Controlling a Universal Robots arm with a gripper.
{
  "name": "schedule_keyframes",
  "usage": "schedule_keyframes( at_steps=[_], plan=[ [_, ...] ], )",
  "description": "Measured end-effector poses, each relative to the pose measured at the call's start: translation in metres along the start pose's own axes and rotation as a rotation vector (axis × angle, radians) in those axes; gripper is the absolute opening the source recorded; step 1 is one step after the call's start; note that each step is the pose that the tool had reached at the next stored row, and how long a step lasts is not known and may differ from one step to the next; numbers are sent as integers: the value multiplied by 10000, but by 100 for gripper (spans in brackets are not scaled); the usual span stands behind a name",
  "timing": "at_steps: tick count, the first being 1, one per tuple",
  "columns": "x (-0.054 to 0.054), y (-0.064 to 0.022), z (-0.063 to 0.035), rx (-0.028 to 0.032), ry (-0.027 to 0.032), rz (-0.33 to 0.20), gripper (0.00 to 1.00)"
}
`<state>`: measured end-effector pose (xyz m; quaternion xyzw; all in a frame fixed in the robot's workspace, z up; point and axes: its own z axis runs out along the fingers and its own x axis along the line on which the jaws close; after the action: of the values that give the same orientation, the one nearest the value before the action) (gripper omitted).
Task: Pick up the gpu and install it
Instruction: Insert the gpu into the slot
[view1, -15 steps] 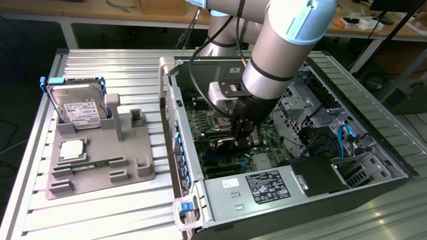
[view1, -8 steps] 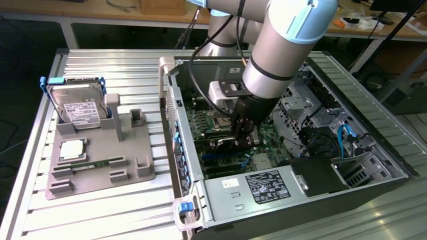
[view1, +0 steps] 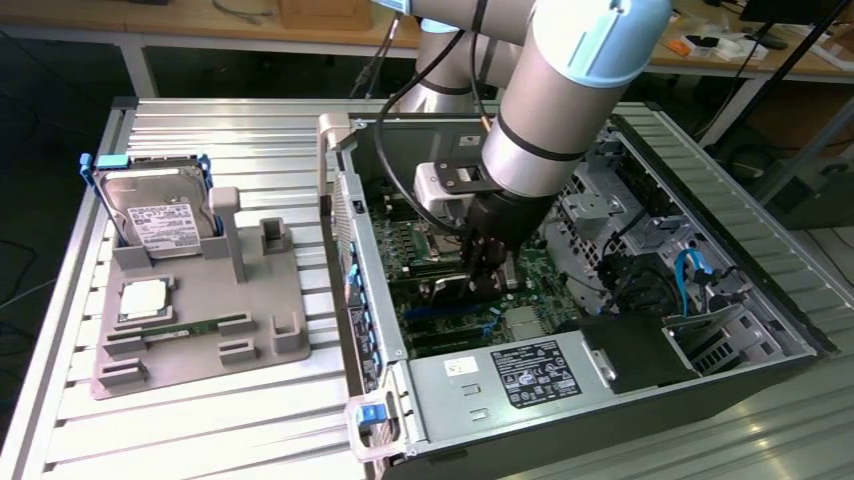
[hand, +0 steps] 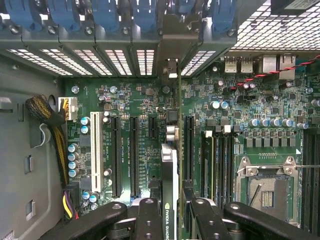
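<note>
The gpu (hand: 169, 172) stands on edge inside the open computer case (view1: 727, 215), over the motherboard (hand: 125, 105) among its long expansion slots (hand: 134, 150). Its metal bracket (hand: 171, 67) lies against the vented slot covers (hand: 120, 60) of the rear wall, so I judge the pick-up done and the installing in hand, though I cannot tell whether its edge is yet in a slot. That step calls for keeping it square to the slot and pressing it straight toward the board; the gripper (hand: 170, 205) has its fingers (hand: 148, 220) clamped partway closed on its two faces
</note>
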<state>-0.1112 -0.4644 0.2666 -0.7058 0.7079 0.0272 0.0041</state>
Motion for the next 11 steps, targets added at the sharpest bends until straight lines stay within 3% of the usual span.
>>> schedule_keyframes(
  at_steps=[11],
  plan=[
    [10, 1, 2, 0, 0, 0, 27]
  ],
)
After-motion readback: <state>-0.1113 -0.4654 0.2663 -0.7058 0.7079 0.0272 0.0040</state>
